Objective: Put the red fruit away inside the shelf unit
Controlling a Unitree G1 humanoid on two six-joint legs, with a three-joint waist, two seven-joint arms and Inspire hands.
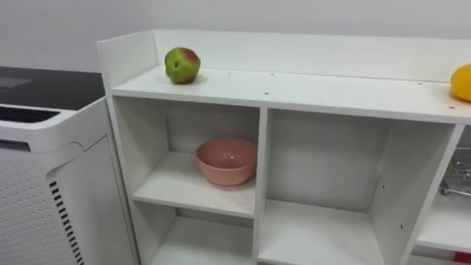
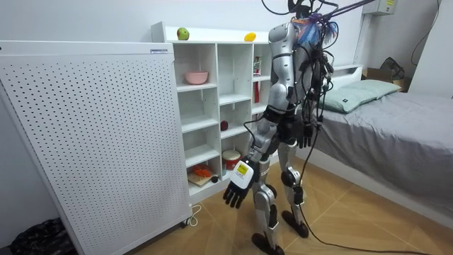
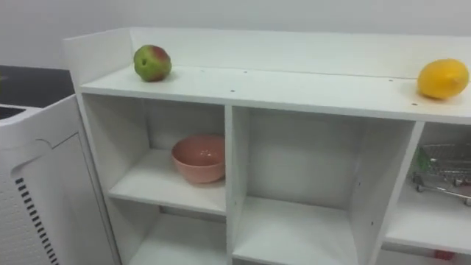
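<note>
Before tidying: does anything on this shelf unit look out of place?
Nothing spilled or damaged. The apple and yellow citrus fruit lie loose atop the shelf unit, while the pink bowl stands empty.

A green-red apple [image 1: 182, 65], yellow orange [image 3: 441, 78] and pink bowl [image 1: 227, 160] (all on white shelving [image 1: 294, 92]).

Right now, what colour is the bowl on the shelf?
Pink; the bowl shows best in the left eye view.

No writing or number can be read. A small label [image 2: 151, 49] at one o'clock on the white perforated panel [image 2: 92, 142] is too small to read.
</note>
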